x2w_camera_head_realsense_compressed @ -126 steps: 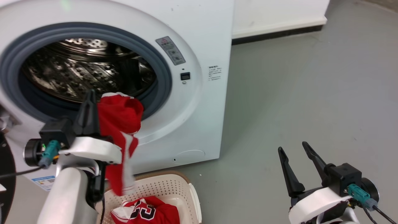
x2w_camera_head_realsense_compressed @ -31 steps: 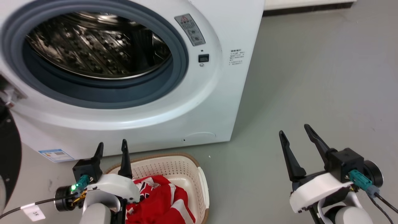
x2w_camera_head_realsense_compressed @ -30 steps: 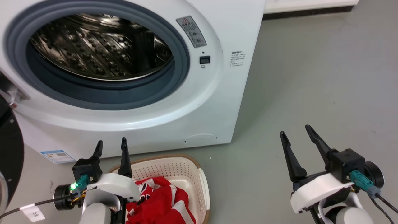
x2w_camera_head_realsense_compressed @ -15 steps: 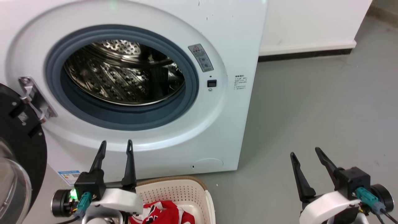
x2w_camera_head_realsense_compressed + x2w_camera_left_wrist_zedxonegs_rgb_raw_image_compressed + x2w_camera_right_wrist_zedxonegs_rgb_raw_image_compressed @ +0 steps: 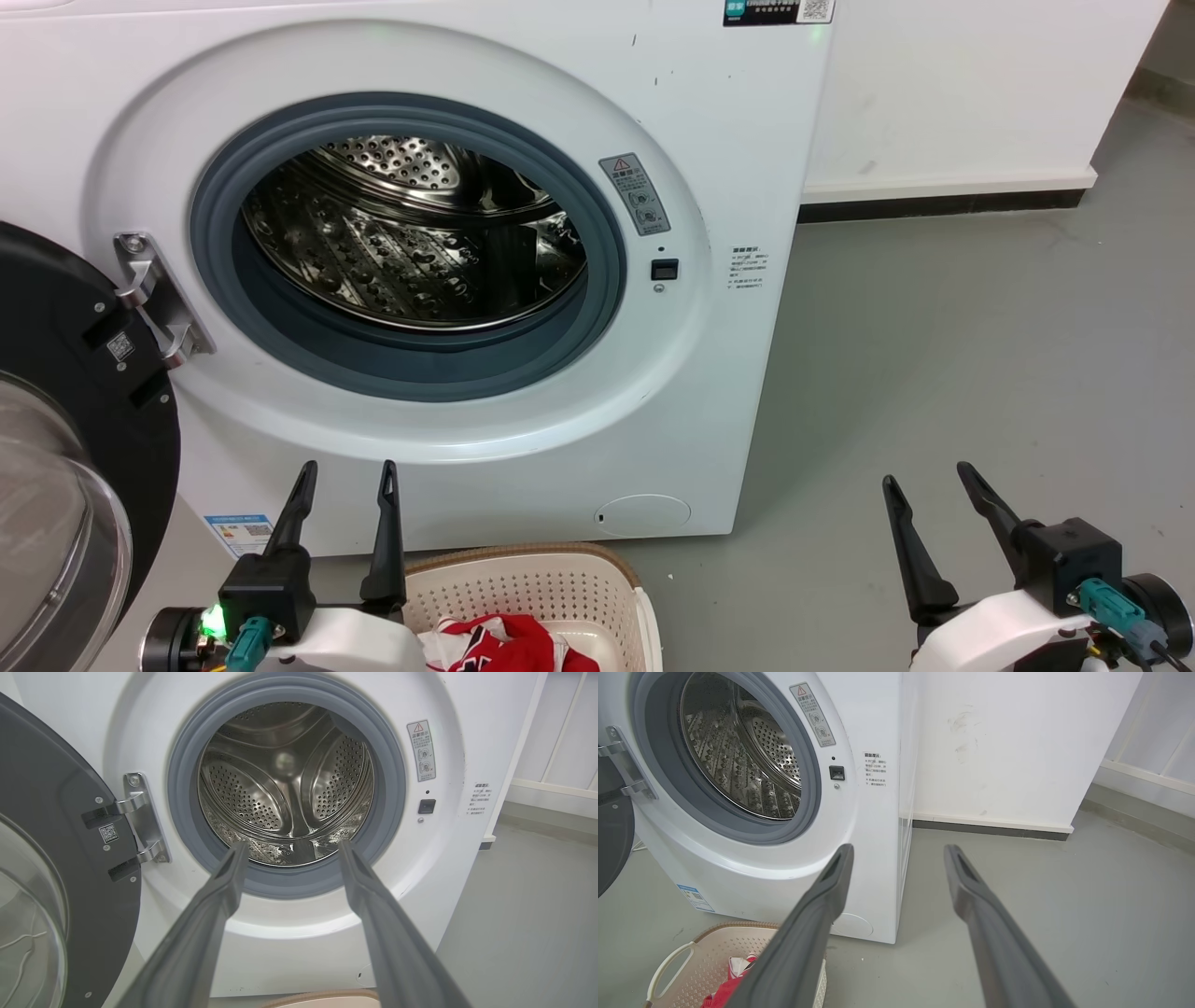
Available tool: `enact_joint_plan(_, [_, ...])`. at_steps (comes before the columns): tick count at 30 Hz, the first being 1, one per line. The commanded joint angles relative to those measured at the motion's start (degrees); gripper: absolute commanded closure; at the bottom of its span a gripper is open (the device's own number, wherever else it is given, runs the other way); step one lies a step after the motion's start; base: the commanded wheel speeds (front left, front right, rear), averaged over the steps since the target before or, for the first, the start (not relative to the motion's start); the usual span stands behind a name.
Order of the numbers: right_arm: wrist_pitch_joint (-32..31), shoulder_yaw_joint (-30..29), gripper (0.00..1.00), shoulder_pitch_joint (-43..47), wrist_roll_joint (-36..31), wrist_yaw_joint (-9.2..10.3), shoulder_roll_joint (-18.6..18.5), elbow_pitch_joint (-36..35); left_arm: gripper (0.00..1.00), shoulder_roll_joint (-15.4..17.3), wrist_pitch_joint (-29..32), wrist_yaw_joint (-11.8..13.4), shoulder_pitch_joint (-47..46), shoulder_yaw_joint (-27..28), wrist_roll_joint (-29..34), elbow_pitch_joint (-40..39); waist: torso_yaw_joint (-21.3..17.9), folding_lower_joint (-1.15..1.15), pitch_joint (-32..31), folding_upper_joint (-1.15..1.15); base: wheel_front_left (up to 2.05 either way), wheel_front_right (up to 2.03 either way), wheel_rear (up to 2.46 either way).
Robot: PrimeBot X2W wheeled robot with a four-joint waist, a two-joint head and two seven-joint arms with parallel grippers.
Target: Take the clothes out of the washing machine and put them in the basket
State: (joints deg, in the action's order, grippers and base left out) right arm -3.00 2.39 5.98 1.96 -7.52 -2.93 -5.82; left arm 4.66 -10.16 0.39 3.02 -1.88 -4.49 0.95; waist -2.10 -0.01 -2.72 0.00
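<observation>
Head view: the clothes [image 5: 509, 644], earlier hanging from the left gripper [image 5: 347, 467], now lie in the basket [image 5: 560, 583] before the washing machine [image 5: 747, 140]; the task is likely complete. Left wrist view: fingers apart, levelled at the bare drum [image 5: 285, 784]. Right wrist view: the right gripper [image 5: 899, 847] is spread and empty, aimed over the floor [image 5: 1064, 905].
</observation>
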Motion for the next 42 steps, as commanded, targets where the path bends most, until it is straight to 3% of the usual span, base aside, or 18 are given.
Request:
enact_joint_plan(1, [0.1,-0.15,0.0,0.39,0.49,0.06,0.1,-0.34,0.0,0.03,0.33,0.13,0.57,-0.32,-0.08,-0.5,0.23,0.01,0.11,0.0,0.0,0.0,0.0])
enact_joint_plan(22, [0.91,0.66,0.0,-0.65,1.87,0.06,0.1,1.01,0.0,1.09,1.88,1.37,1.37,-1.21,-0.39,-1.83,0.89,0.01,0.19,0.0,0.0,0.0,0.0])
enact_joint_plan(23, [0.69,0.56,1.0,-0.17,1.64,0.0,0.0,0.85,1.0,0.79,1.92,1.2,0.59,-1.26,-0.5,-1.52,0.89,0.01,0.2,0.0,0.0,0.0,0.0])
enact_joint_plan(26, [0.93,0.82,1.0,0.43,2.81,-0.01,0.01,1.57,1.0,0.5,2.24,0.96,0.4,-0.98,-1.69,-0.15,0.9,0.01,0.23,0.0,0.0,0.0,0.0])
enact_joint_plan(42, [1.04,0.03,1.0,-2.64,23.06,0.0,-1.19,5.51,1.0,0.01,5.38,-0.92,-1.73,1.02,-20.19,2.58,1.06,0.01,0.58,0.0,0.0,0.0,0.0])
